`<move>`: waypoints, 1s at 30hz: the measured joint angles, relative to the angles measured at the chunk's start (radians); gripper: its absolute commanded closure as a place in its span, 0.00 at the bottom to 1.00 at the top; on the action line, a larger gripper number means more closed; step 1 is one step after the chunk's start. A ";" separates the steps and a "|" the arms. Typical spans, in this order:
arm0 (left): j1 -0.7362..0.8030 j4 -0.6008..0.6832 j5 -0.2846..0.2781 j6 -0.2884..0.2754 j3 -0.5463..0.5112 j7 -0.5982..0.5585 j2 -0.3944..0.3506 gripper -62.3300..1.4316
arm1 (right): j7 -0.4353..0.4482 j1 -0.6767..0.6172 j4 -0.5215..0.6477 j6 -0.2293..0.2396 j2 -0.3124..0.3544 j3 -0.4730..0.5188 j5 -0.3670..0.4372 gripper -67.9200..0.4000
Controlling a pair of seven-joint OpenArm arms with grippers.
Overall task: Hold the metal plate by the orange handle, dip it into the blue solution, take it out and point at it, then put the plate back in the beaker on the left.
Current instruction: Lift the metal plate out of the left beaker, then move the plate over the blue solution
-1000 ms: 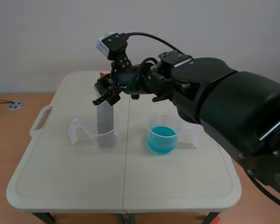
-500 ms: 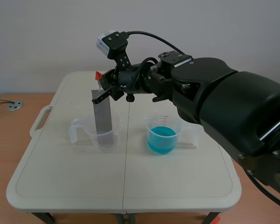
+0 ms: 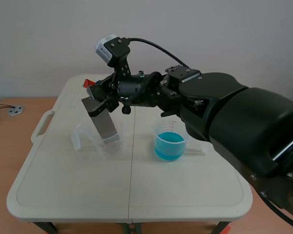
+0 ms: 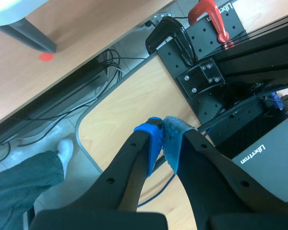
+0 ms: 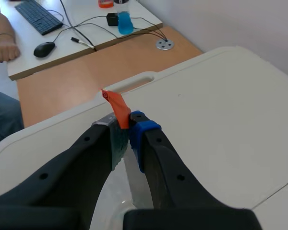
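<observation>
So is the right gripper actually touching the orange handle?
Touching. The right wrist view shows the orange handle pinched between the right gripper's two pads, its tip sticking out past them.

- A long grey metal plate (image 3: pixel 103 124) is held tilted, clamped by its orange handle (image 3: pixel 89 83) in the right pincer (image 5: pixel 127 125); its lower end is dipped inside the clear beaker (image 3: pixel 83 139).
- The clear beaker is set upright on the tabletop (image 3: pixel 185 185).
- The blue solution (image 3: pixel 169 146) is held in a second beaker (image 3: pixel 172 127), set apart.
</observation>
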 measured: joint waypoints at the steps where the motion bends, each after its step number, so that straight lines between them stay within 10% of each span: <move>1: 0.000 0.000 0.000 0.000 0.000 0.000 0.000 0.93 | 0.019 -0.008 0.001 0.013 0.000 0.000 0.000 0.97; 11: 0.000 0.000 0.000 0.000 0.000 0.000 0.000 0.93 | 0.198 -0.065 0.099 0.090 0.109 0.000 0.002 0.97; 30: 0.000 0.000 0.000 0.000 0.000 0.000 0.000 0.93 | 0.177 -0.066 0.327 0.091 0.211 0.008 0.071 0.97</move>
